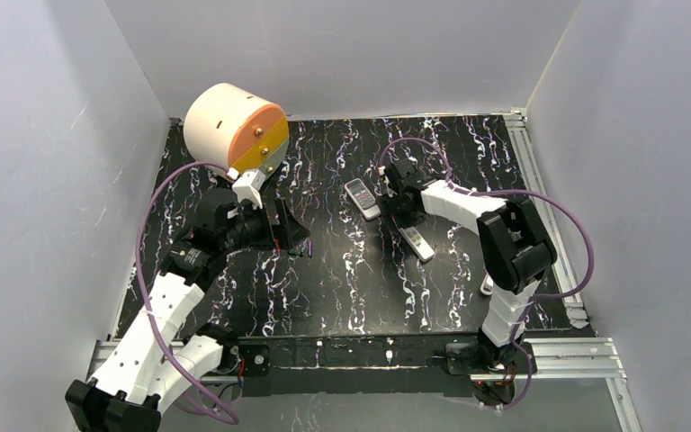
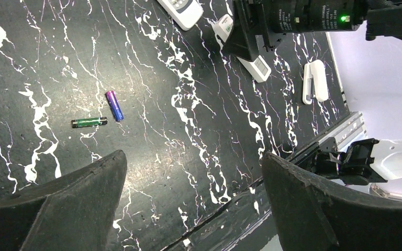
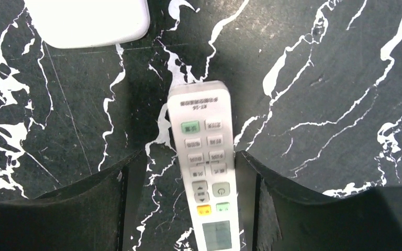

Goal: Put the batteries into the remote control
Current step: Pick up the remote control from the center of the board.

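One green battery (image 2: 89, 122) crosswise, purple battery (image 2: 114, 105) angled; left hand (image 2: 192, 156) gaping, empty; right hand (image 3: 191, 155) open astride lengthwise remote (image 3: 205, 178).

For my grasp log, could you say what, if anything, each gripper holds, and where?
Nothing is gripped yet. The right gripper straddles the white rectangular remote near its display end, a gap on one side; the left gripper is open, empty.

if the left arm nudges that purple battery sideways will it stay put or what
Probably rolls: the purple battery is a small smooth cylinder lying on its side on the flat table. Its casing looks glossy, so it may slip between the left arm's fingers. A roll could knock it into the green battery just beside it.
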`<control>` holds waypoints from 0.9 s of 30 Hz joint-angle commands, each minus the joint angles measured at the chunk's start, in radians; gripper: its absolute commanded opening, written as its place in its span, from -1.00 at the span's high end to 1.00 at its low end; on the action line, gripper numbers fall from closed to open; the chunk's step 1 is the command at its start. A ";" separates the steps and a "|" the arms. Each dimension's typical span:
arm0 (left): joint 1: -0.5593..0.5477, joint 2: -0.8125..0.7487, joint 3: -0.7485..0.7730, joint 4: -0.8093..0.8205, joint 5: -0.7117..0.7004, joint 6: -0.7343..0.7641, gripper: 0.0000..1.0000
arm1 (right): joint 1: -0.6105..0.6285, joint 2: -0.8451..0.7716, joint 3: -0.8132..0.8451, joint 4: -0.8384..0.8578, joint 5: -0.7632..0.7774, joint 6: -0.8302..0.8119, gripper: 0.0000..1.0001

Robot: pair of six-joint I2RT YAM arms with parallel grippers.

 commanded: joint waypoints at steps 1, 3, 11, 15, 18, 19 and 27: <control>0.003 0.001 0.000 0.010 0.013 0.009 -0.97 | -0.007 0.025 0.017 0.027 -0.029 -0.025 -0.36; 0.003 0.007 0.001 0.013 0.013 0.008 -0.97 | -0.007 0.045 0.030 0.014 0.011 -0.003 -0.30; 0.002 0.011 0.004 0.002 0.008 0.019 -0.97 | -0.007 0.051 0.036 0.027 0.062 0.029 0.44; 0.003 0.005 0.001 0.010 0.016 0.021 -0.97 | -0.007 -0.030 0.009 0.095 0.062 0.057 0.69; 0.002 -0.011 -0.003 0.030 0.033 0.009 -0.97 | -0.007 -0.134 -0.009 0.151 0.021 0.101 0.73; 0.002 -0.020 -0.004 0.039 0.038 -0.001 -0.97 | -0.007 -0.180 -0.018 0.180 -0.010 0.131 0.73; -0.003 -0.023 -0.022 0.255 0.169 -0.221 -0.97 | -0.007 -0.495 -0.144 0.674 -0.326 0.610 0.70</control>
